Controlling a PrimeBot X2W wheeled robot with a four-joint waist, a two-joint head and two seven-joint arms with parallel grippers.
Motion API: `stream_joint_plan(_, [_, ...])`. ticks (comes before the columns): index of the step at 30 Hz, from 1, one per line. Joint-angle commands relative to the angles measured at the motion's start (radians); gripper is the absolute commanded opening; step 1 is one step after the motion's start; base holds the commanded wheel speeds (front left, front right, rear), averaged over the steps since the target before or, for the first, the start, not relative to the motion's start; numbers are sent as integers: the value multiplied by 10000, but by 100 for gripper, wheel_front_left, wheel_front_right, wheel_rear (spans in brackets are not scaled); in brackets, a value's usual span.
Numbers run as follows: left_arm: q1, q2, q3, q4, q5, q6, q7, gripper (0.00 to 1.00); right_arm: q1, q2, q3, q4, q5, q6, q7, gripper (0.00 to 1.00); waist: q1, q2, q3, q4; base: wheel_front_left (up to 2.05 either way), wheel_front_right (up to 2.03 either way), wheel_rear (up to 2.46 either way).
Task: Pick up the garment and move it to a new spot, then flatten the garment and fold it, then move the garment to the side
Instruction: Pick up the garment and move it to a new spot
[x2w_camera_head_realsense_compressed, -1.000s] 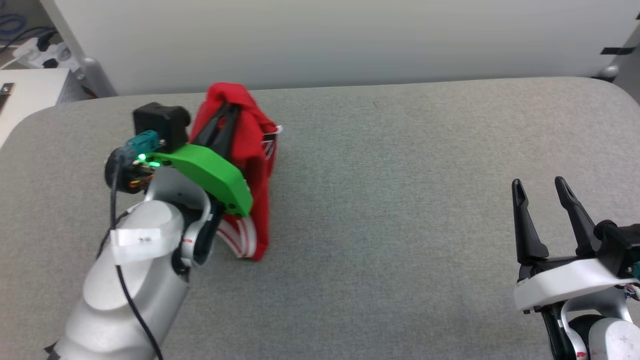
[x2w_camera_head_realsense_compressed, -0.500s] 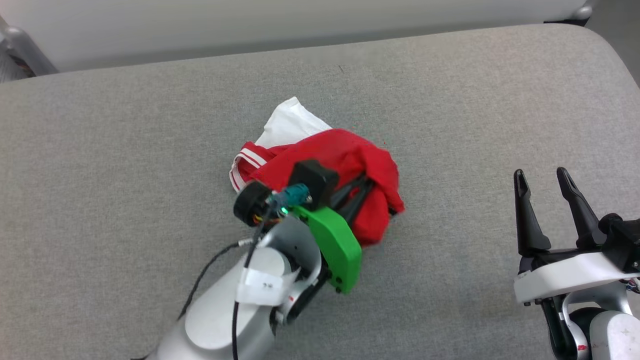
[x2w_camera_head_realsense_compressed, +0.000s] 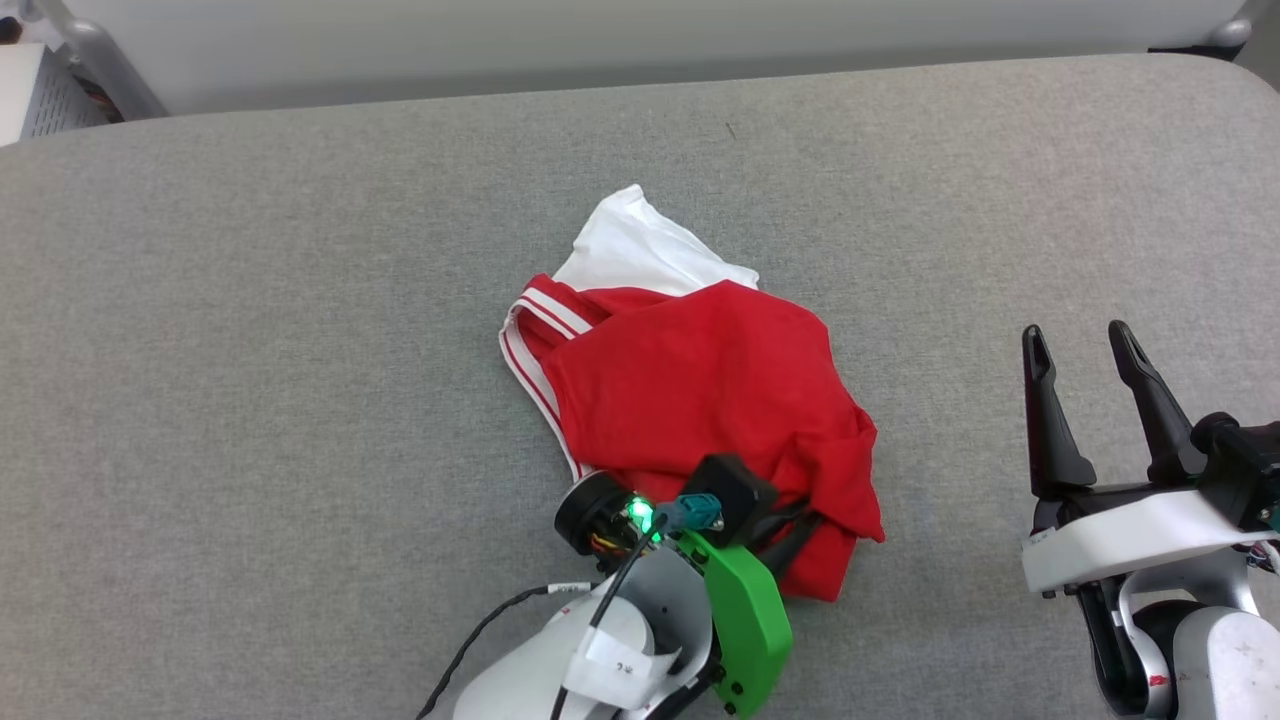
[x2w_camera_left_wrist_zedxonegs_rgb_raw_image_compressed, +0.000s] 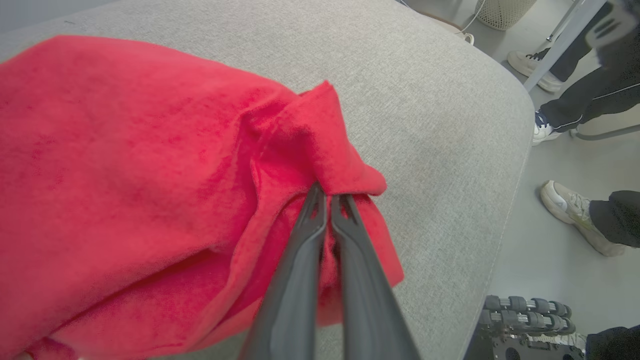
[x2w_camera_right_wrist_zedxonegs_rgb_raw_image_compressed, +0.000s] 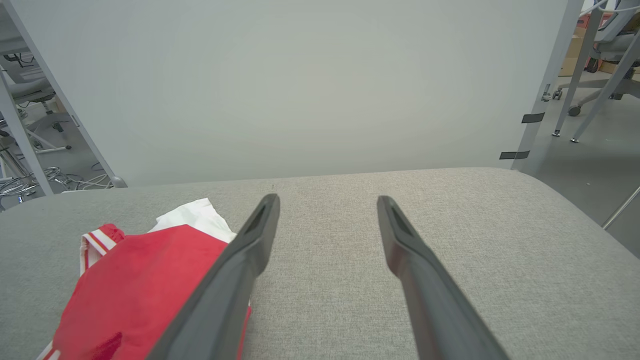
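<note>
The garment (x2w_camera_head_realsense_compressed: 700, 400) is a red shirt lying crumpled but partly spread in the middle of the grey table (x2w_camera_head_realsense_compressed: 250, 350). One white sleeve (x2w_camera_head_realsense_compressed: 640, 245) and its red-white trim stick out on the far side. My left gripper (x2w_camera_head_realsense_compressed: 805, 522) is at the garment's near right edge, shut on a fold of red cloth. In the left wrist view its fingers (x2w_camera_left_wrist_zedxonegs_rgb_raw_image_compressed: 300, 260) are pressed together, and the gripper (x2w_camera_left_wrist_zedxonegs_rgb_raw_image_compressed: 325, 196) pinches the garment (x2w_camera_left_wrist_zedxonegs_rgb_raw_image_compressed: 125, 175) at their tips. My right gripper (x2w_camera_head_realsense_compressed: 1090, 345) stands open and empty well to the right. Its wrist view shows the gripper (x2w_camera_right_wrist_zedxonegs_rgb_raw_image_compressed: 327, 200) above bare table, with the garment (x2w_camera_right_wrist_zedxonegs_rgb_raw_image_compressed: 135, 285) at lower left.
A pale wall panel (x2w_camera_head_realsense_compressed: 640, 40) runs along the table's far edge, and a white box (x2w_camera_head_realsense_compressed: 30, 90) sits beyond the far left corner. In the left wrist view, a person's shoes (x2w_camera_left_wrist_zedxonegs_rgb_raw_image_compressed: 570, 210) stand on the floor past the table's rounded right edge (x2w_camera_left_wrist_zedxonegs_rgb_raw_image_compressed: 515, 165).
My left gripper has carried the garment from the far left to the near middle of the table and lowered it, so the cloth has spread out. The right gripper has stayed open. The head camera has shifted.
</note>
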Motion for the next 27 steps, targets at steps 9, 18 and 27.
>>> stream_joint_plan(9, [220,-73,1303,-415,113,1012,-2586,100,273,-5,-199,37,-176,-11,87,100,0,-1,-1011,598,0,0,0])
stream_joint_plan(18, [994,786,2864,-942,-90,2209,-3464,100,731,-5,-207,-27,-232,-11,307,100,0,-1,-1693,1107,0,0,0])
stream_joint_plan(27, [2257,1895,4488,-1513,-458,2978,-3689,100,955,-5,-14,50,-272,-11,444,100,0,-1,-1931,1358,0,0,0])
